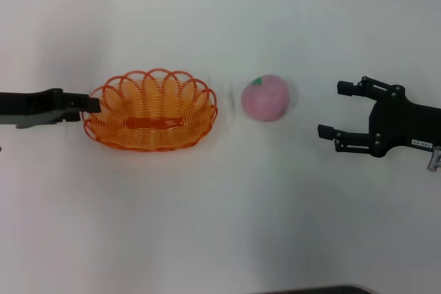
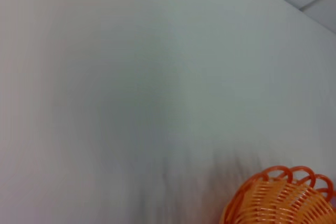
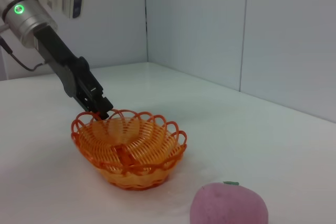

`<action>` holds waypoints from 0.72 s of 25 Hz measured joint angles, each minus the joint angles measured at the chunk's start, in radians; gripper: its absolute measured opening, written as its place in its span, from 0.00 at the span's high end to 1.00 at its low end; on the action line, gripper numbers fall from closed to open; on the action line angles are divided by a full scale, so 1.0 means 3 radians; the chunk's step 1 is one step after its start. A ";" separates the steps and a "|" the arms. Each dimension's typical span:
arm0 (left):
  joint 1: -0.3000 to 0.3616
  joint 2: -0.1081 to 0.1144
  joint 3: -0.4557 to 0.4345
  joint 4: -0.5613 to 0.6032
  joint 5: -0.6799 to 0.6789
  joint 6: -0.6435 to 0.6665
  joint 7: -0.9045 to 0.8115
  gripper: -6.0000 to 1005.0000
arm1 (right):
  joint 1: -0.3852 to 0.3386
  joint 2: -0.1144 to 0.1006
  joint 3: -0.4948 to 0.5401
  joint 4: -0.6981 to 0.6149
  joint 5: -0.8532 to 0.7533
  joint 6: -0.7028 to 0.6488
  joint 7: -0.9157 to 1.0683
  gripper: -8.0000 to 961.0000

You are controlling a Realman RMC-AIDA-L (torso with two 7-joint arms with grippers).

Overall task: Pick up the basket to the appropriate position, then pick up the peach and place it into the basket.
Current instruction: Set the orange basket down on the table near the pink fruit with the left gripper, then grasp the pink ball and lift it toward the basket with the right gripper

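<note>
The left gripper (image 1: 94, 105) is opening its fingers to let go of the rim of the basket (image 1: 148, 110) (likely having positioned it), while the right gripper (image 1: 336, 109) waits with fingers apart beside the peach (image 1: 265, 98) on the white surface (image 1: 220, 225).

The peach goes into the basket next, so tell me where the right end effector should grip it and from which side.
Grip the peach across its round middle, coming from the robot's right, where the right end effector already faces it with fingers spread. The peach lies free on the table, apart from the basket, whose rim the left end effector is releasing, so probably nothing blocks that side.
</note>
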 joint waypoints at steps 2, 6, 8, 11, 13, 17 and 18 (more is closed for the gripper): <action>0.0009 0.0007 -0.0010 0.0062 -0.0005 0.0027 0.0045 0.68 | 0.0002 0.0000 0.0000 0.0004 0.0000 0.0000 0.0000 0.04; 0.0078 0.0011 -0.0021 0.0162 -0.0179 0.0068 0.0243 0.50 | 0.0003 0.0000 -0.0001 0.0030 0.0000 0.0016 -0.0004 0.04; 0.0143 0.0034 -0.0023 0.0156 -0.0401 0.0107 0.0443 0.39 | 0.0004 0.0000 -0.0001 0.0034 0.0000 0.0027 -0.0009 0.04; 0.0248 0.0072 -0.0024 0.0104 -0.0769 0.0241 0.0846 0.39 | 0.0008 0.0000 -0.0001 0.0035 0.0007 0.0030 -0.0013 0.04; 0.0329 0.0084 -0.0019 0.0099 -0.0973 0.0297 0.1098 0.39 | 0.0010 0.0000 -0.0001 0.0036 0.0029 0.0030 -0.0013 0.04; 0.0431 0.0104 -0.0018 0.0085 -0.1128 0.0452 0.1672 0.39 | 0.0010 0.0000 -0.0001 0.0036 0.0043 0.0028 -0.0015 0.04; 0.0456 0.0105 -0.0022 0.0074 -0.1143 0.0545 0.1906 0.39 | 0.0011 0.0000 -0.0001 0.0036 0.0044 0.0028 -0.0019 0.04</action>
